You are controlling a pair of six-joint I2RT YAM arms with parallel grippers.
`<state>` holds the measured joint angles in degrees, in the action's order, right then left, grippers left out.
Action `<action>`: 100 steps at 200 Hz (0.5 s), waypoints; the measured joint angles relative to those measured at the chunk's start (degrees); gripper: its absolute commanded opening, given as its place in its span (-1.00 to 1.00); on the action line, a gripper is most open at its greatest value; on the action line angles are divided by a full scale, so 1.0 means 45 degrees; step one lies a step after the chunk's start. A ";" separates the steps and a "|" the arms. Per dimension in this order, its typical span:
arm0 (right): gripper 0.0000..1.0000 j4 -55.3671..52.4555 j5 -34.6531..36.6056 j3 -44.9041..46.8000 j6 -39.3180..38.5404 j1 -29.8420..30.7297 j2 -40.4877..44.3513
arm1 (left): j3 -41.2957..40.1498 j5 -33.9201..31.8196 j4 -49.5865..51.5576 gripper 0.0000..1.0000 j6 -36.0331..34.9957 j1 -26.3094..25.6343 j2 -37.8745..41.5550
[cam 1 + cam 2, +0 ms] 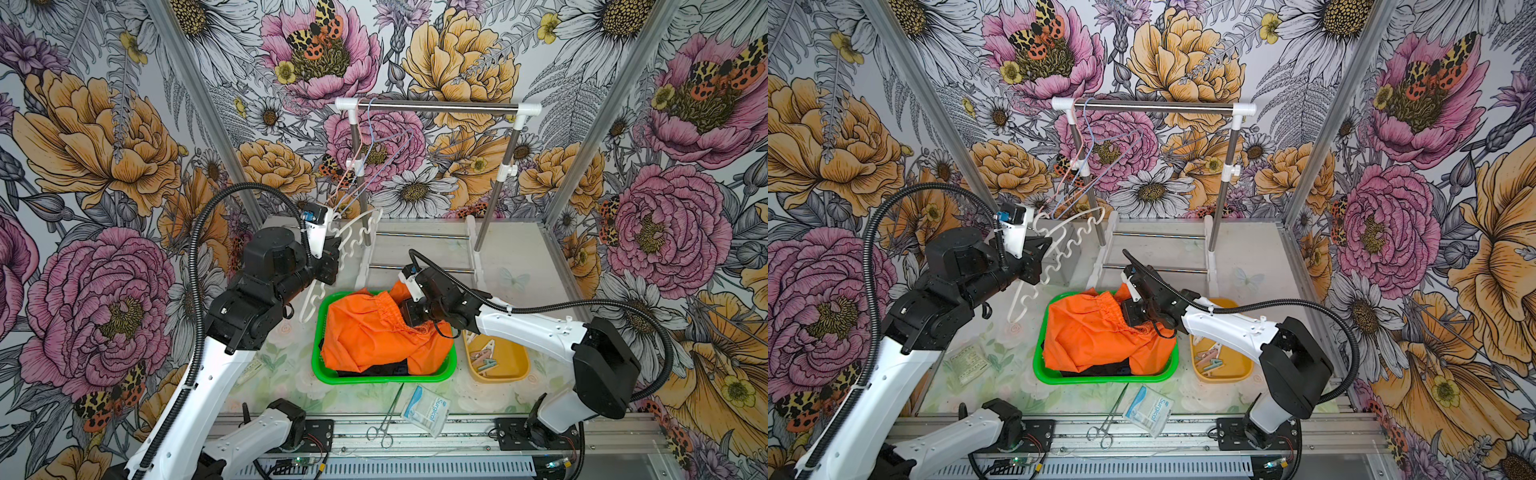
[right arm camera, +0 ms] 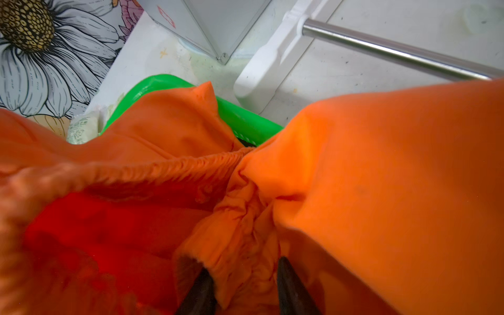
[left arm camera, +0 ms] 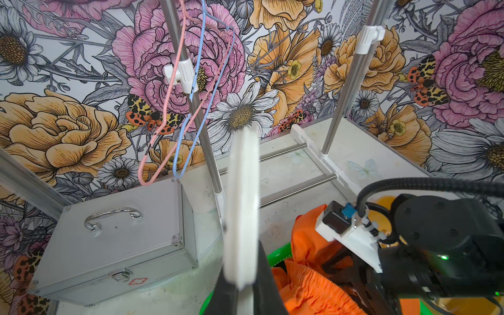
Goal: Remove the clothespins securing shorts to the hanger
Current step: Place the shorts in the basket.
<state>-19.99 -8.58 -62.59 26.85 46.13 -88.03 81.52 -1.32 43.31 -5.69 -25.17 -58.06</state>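
Note:
Bright orange shorts (image 1: 374, 332) (image 1: 1096, 332) lie heaped in a green basket (image 1: 318, 365), with dark fabric (image 1: 390, 368) showing under them. My right gripper (image 2: 242, 275) sits low over the elastic waistband. Its jaws stand apart with bunched orange cloth (image 2: 381, 163) between them, unpinched. My left gripper (image 1: 332, 253) (image 3: 242, 297) is shut on a white wavy plastic hanger (image 1: 353, 245) (image 3: 242, 191), held up left of the basket with nothing hanging from it. Several clothespins (image 1: 484, 357) (image 1: 1210, 359) lie in a yellow tray (image 1: 515, 365) right of the basket.
A steel garment rack (image 1: 436, 107) stands at the back with pink and blue wire hangers (image 1: 365, 166) on its left end. A metal case (image 3: 114, 234) sits at back left. Steel forceps (image 1: 386, 419) and a surgical packet (image 1: 426, 409) lie near the front edge.

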 measured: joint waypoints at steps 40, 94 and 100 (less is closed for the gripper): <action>-0.04 -0.0602 0.0238 -0.0058 -0.0233 -0.0495 0.1360 | 0.0393 0.0510 0.0136 -1.00 -0.0243 0.0155 -0.0617; 0.05 -0.1059 0.0379 -0.0063 -0.0481 -0.0665 0.2327 | 0.1273 0.1326 0.0233 -1.00 -0.0461 0.0155 -0.1457; 0.06 -0.1088 0.0384 -0.0068 -0.0529 -0.0665 0.2467 | 0.1409 0.1423 0.0248 -1.00 -0.0495 0.0155 -0.1588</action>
<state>-24.88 -6.85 -62.89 24.47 43.13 -76.93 87.85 5.08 44.42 -7.92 -24.47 -65.21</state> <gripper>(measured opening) 0.519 0.082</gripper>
